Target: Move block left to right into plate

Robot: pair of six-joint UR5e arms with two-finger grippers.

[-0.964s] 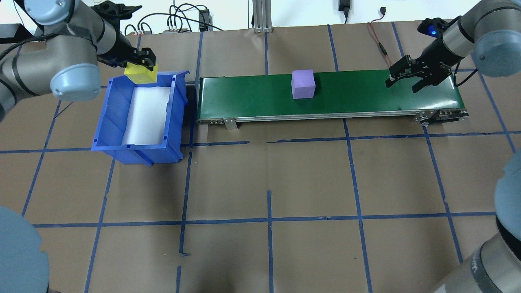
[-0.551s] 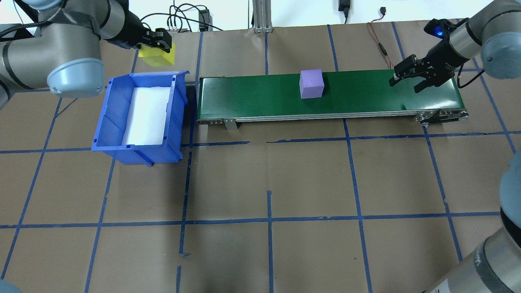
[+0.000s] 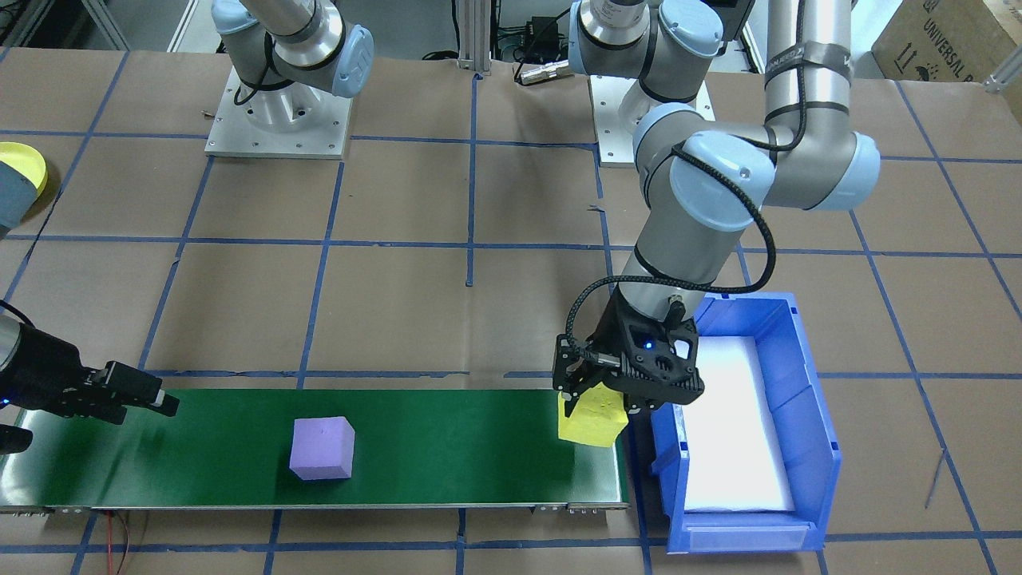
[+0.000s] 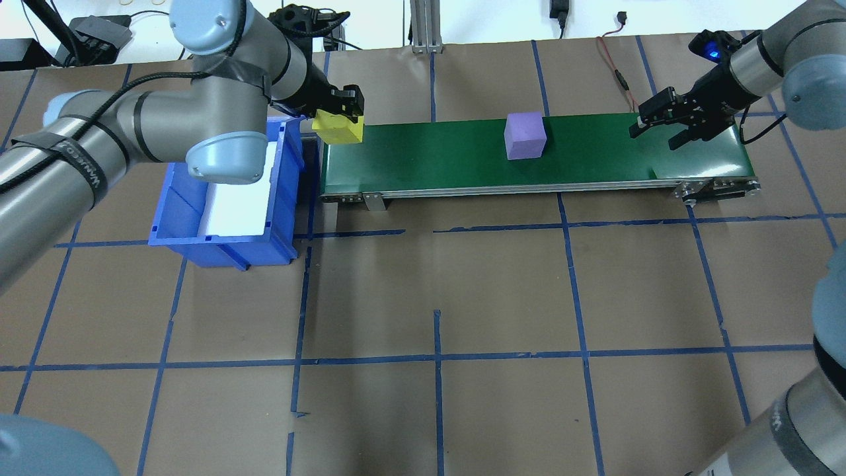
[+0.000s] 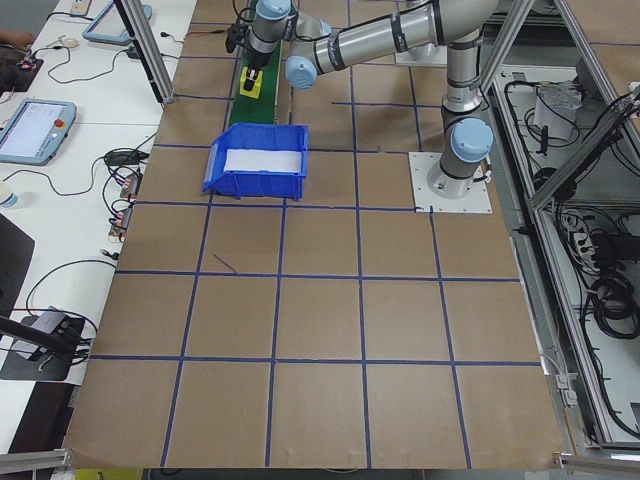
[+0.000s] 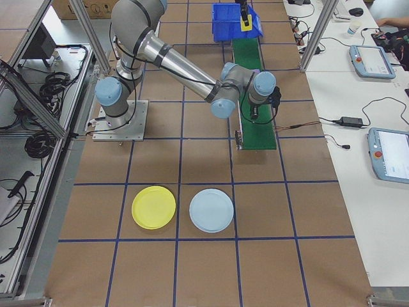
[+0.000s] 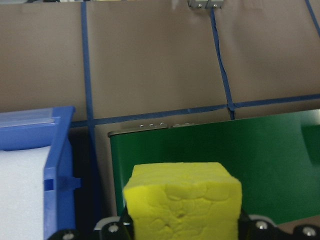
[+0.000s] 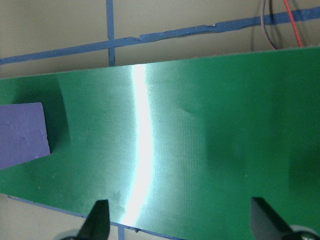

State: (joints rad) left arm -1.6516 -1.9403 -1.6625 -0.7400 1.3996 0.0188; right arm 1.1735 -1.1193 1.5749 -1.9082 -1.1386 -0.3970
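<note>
Yellow block, being held clamped in the left gripper, should be set flat on the green belt end; right gripper jaws apart, waiting downstream.

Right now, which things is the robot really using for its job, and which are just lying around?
For the job:
- yellow block, held in the left pincer
- purple block on the green belt
- right pincer, open over the belt

Just lying about:
- yellow plate
- blue bin
- pale blue plate
</note>
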